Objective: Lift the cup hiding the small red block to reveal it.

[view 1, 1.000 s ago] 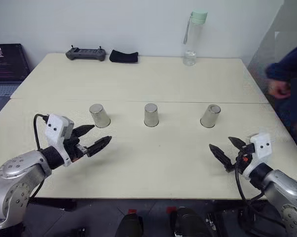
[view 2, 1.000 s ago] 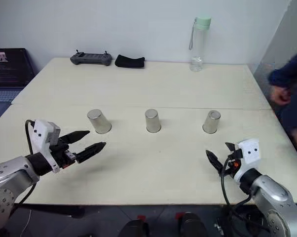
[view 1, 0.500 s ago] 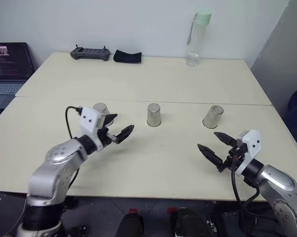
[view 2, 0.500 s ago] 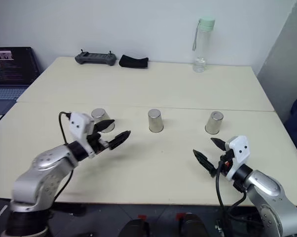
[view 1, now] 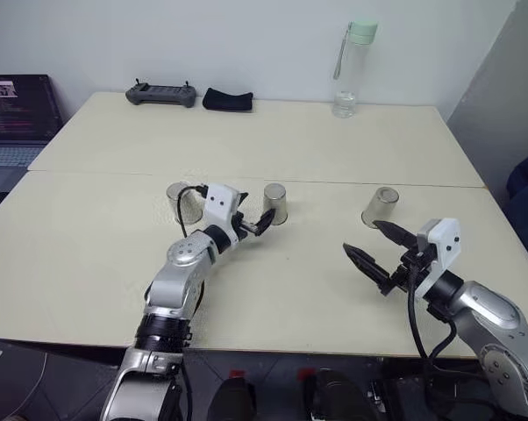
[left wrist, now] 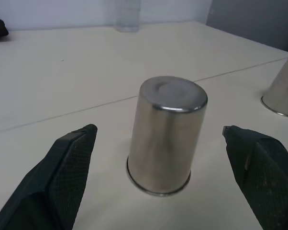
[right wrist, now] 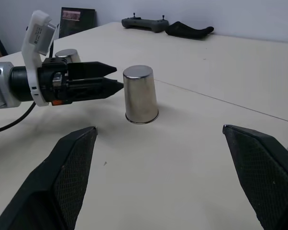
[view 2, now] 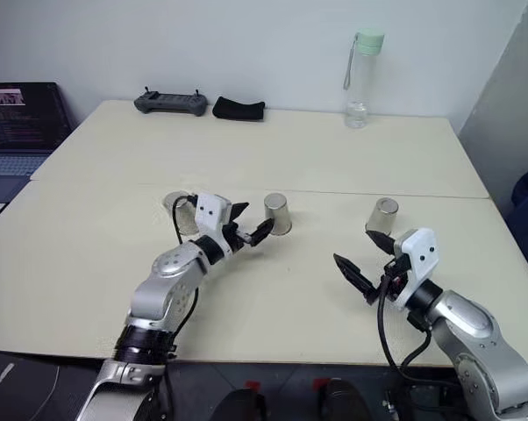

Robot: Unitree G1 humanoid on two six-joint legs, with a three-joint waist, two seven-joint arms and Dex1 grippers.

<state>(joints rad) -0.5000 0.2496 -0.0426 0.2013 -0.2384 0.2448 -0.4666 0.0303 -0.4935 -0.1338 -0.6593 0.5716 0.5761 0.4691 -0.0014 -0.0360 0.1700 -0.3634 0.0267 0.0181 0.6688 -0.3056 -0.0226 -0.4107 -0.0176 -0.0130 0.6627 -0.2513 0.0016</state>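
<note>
Middle cup (left wrist: 165, 136) stands untouched just ahead of the wide-open left pincer (view 1: 255, 224) fingers.

So my table (view 1: 97, 263) is a pale cream top with a seam running left to right across the middle. Just on the near side of that seam there's a row of three upside-down silver cups: the left cup (view 1: 181, 203), the middle cup (view 1: 275, 203) and the right cup (view 1: 379, 207), spaced well apart. Way at the far edge there's a black controller (view 1: 162, 94) with a black pouch (view 1: 228, 100) just right of it, and a clear water bottle (view 1: 350, 70) standing upright further right.
</note>
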